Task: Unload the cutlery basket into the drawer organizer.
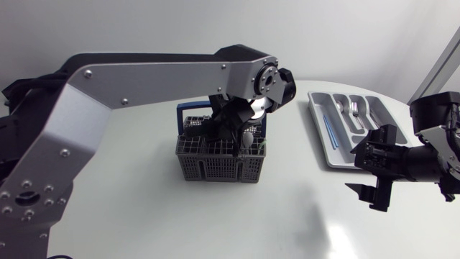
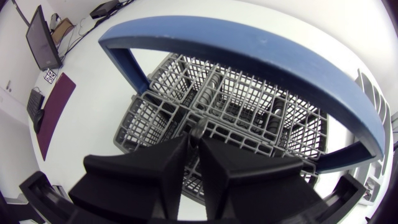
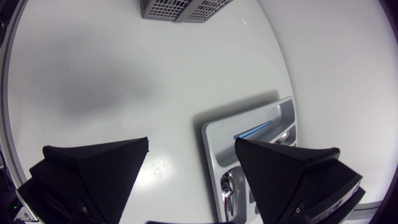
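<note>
One cutlery basket [image 1: 219,160] mid-bench [image 1: 287,216], blue handle [image 2: 249,43] up. Left pincer [image 2: 193,142] inside basket, clamped on thin metal piece [image 2: 198,129]. One drawer organizer [image 1: 338,160] near bench's right edge. Right pincer [image 3: 191,149] spread wide at organizer's near end. Open bench between basket and organizer.

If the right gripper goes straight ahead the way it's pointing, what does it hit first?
Probably the bare table, right beside the organizer. It could clip the organizer's rim instead, since depth is unclear.
</note>
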Robot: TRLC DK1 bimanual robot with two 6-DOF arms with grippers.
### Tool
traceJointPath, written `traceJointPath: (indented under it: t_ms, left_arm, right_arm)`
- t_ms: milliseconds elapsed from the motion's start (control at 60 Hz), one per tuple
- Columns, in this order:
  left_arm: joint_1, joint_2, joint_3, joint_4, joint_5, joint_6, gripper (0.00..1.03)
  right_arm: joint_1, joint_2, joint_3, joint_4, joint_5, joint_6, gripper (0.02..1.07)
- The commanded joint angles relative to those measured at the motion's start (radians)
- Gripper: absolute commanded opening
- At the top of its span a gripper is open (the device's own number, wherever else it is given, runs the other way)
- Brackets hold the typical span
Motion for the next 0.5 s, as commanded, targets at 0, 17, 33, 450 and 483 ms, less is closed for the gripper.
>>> traceJointPath:
  t_ms: [0,17,33,450,483]
  left_arm:
    - [-0.005,-0.029,-0.016,-0.006,0.001,0.022,0.23]
    - [-0.005,-0.032,-0.016,-0.006,0.003,0.022,0.23]
    - [-0.003,-0.036,-0.016,-0.006,0.004,0.025,0.23]
    - [0.021,-0.139,-0.053,0.034,0.155,0.072,0.49]
    - [0.023,-0.147,-0.059,0.037,0.155,0.077,0.49]
  right_arm:
    - [0.027,-0.023,0.005,-0.014,0.002,0.058,1.02]
    - [0.032,-0.026,0.007,-0.014,0.002,0.063,1.02]
    - [0.043,-0.03,0.013,-0.019,0.001,0.081,1.02]
    - [0.187,-0.039,0.064,-0.033,-0.016,0.287,1.02]
    - [0.199,-0.036,0.067,-0.03,-0.021,0.313,1.02]
